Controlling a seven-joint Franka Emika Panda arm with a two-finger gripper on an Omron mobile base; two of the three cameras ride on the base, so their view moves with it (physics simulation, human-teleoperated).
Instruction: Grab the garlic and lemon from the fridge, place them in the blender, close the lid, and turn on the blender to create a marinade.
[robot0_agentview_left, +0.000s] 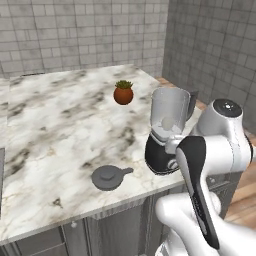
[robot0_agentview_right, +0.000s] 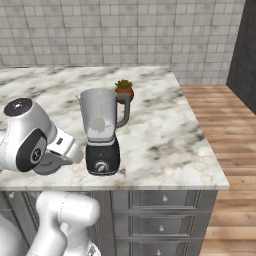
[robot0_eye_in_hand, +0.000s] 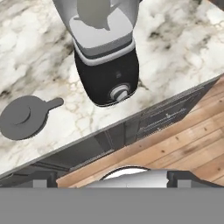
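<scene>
Blender stands near the front edge of the marble bench, toward its right end. Glossy black base, clear greyish jar above, side handle toward the back right in the left base view. Front knob faces the bench edge. Jar mouth uncovered. Something pale sits low inside the jar; too indistinct to say what.

Lid lies flat on the bench, just beside the blender base on its left, apart from it, knob up, short tab pointing toward the blender. Small potted plant further back, well apart from both.

Hand: the hand view looks down from in front of the bench edge, over the wood floor and drawer fronts, onto blender and lid. Its two dark fingertips stand spread wide at the bottom corners of that view, with nothing between them.

Handling, as judgement. Lid looks light, stiff and thin; lying flat, its rim offers little to grip. The raised centre knob is the natural hold, taken from straight above; the tab is a second choice but likely to twist. Smooth surface, so a shallow pinch may slip. Blender looks top-heavy with the jar on; a sideways knock while seating the lid could shift it toward the edge. Knob is small and round and wants a centred pinch before turning.
</scene>
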